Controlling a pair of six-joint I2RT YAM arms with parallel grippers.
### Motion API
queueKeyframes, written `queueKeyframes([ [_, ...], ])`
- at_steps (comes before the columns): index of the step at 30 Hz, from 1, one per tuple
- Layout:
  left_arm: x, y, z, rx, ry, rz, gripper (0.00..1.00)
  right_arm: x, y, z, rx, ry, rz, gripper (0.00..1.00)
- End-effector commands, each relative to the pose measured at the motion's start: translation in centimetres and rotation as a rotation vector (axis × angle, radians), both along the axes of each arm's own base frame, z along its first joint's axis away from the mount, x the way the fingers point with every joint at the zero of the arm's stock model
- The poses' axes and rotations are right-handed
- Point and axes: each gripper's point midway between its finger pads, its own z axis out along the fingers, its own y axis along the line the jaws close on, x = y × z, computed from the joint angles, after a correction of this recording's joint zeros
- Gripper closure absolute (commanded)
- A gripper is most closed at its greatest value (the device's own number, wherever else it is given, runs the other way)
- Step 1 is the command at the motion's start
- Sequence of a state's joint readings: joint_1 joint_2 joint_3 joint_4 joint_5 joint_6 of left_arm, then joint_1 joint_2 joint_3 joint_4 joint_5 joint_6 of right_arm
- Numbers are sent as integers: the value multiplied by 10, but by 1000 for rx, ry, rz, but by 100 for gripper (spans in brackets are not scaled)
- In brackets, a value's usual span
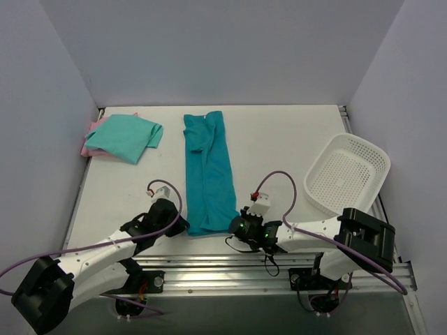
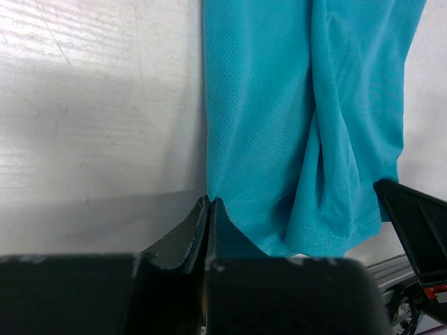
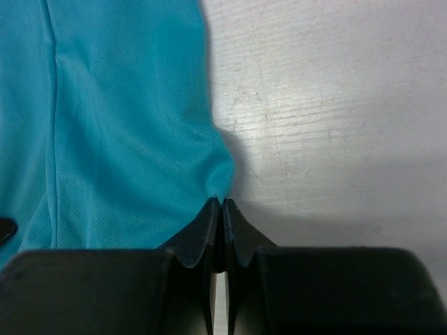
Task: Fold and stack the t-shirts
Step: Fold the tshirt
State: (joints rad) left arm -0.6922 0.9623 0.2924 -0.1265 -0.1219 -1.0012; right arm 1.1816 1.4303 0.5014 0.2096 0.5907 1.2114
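**Table** (image 1: 279, 139): pale top, walled on three sides. Bare surface is seen at 1 to 2 o'clock and, narrower, at 9 o'clock of the central shirt.

**Teal t-shirt** (image 1: 208, 171): largest garment, laid mid-table as a narrow strip, already folded lengthwise. Its long axis runs from 12 to 6 o'clock. The collar end is close to the far edge and the hem close to the near edge.

**Basket** (image 1: 347, 174): white, perforated, nothing in it. Set at 3 o'clock, tilted, partly over the table's right rim, well apart from the strip.

**Mint t-shirt** (image 1: 126, 136): folded, at 10 o'clock, near the left wall.

**Pink t-shirt** (image 1: 86, 148): under the mint one, shown only as a sliver at its 9 o'clock side.

**Left gripper** (image 2: 209, 202): jaws pressed together on the hem's left corner, with cloth entering at the tips.

**Right gripper** (image 3: 221, 204): jaws pressed together, with the hem's right corner pinched at the very tips.

**Relation for the coming move**: the strip's hem end lies between both grippers, the rest toward 12 o'clock, one corner to each arm, neither nearer. A fold of hem onto collar is judged next. The path along the axis is unobstructed, though little room is left beyond the collar.
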Motion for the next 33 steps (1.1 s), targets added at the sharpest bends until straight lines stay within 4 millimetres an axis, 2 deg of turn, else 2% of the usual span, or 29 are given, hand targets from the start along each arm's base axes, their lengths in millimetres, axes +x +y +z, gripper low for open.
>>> queueKeyframes([
  [1, 16, -2, 27, 28, -56, 7, 98, 14, -8, 26, -77, -73, -39, 100],
  [2, 21, -4, 33, 26, -70, 7, 98, 19, -5, 32, -85, -92, -44, 100],
  [3, 30, -10, 48, 13, -100, 7, 98, 25, 5, 44, -72, -110, -42, 100],
  [5, 39, -15, 57, 25, -116, -2, 98, 34, 11, 47, -113, -121, -32, 100],
  [6, 48, -21, 66, 25, -128, -1, 98, 41, 23, 59, -96, -137, -32, 100],
  [7, 53, -23, 70, 28, -138, -2, 98, 46, 27, 62, -114, -144, -18, 100],
  [8, 58, -25, 74, 28, -145, -3, 98, 54, 29, 59, -133, -141, -28, 100],
  [9, 68, -31, 82, 22, -155, -1, 98, 64, 43, 74, -103, -154, -27, 100],
  [10, 76, -31, 88, 16, -166, 10, 98, 72, 47, 79, -120, -161, -16, 100],
  [12, 90, -33, 92, 14, -168, 21, 98, 96, 47, 81, -147, -159, -49, 100],
  [13, 101, -37, 105, -9, -193, 25, 98, 110, 55, 99, -131, -177, -61, 100],
  [15, 121, -29, 106, -6, -192, 56, 98, 135, 48, 104, -169, -185, -95, 100],
  [16, 131, -31, 114, -26, -201, 58, 98, 146, 51, 113, -176, -188, -106, 100],
  [18, 150, -19, 107, -33, -173, 88, 98, 168, 43, 120, -194, -194, -129, 100],
  [19, 159, -18, 110, -45, -187, 93, 98, 176, 44, 118, -195, -188, -131, 100],
  [20, 171, -13, 115, -59, -192, 112, 98, 188, 47, 127, -184, -203, -132, 100],
  [21, 180, -12, 107, -55, -179, 120, 98, 200, 40, 128, -182, -200, -154, 100],
  [22, 188, -10, 108, -58, -183, 133, 98, 209, 42, 119, -191, -186, -153, 100],
  [23, 198, -11, 113, -69, -199, 137, 98, 220, 44, 124, -180, -193, -158, 100],
  [24, 211, -9, 104, -68, -199, 147, 98, 228, 43, 120, -191, -188, -158, 100],
  [25, 222, -10, 106, -72, -224, 142, 98, 242, 37, 99, -219, -157, -174, 100],
  [26, 231, -9, 102, -69, -227, 145, 98, 250, 39, 91, -217, -140, -166, 100],
  [27, 245, -14, 95, -94, -215, 119, 98, 263, 46, 96, -197, -149, -160, 100],
  [28, 253, -16, 91, -99, -212, 106, 98, 277, 47, 74, -204, -130, -159, 100],
  [29, 261, -17, 87, -104, -207, 101, 98, 286, 52, 67, -198, -125, -146, 100],
  [30, 277, -20, 74, -114, -192, 87, 98, 298, 64, 73, -162, -136, -126, 98],
  [31, 284, -23, 69, -123, -186, 77, 98, 303, 66, 47, -188, -96, -114, 63],
  [32, 291, -24, 61, -131, -170, 74, 98, 312, 65, 40, -183, -84, -119, 45],
  [33, 302, -29, 49, -153, -148, 57, 98, 324, 75, 52, -149, -106, -116, 32],
])
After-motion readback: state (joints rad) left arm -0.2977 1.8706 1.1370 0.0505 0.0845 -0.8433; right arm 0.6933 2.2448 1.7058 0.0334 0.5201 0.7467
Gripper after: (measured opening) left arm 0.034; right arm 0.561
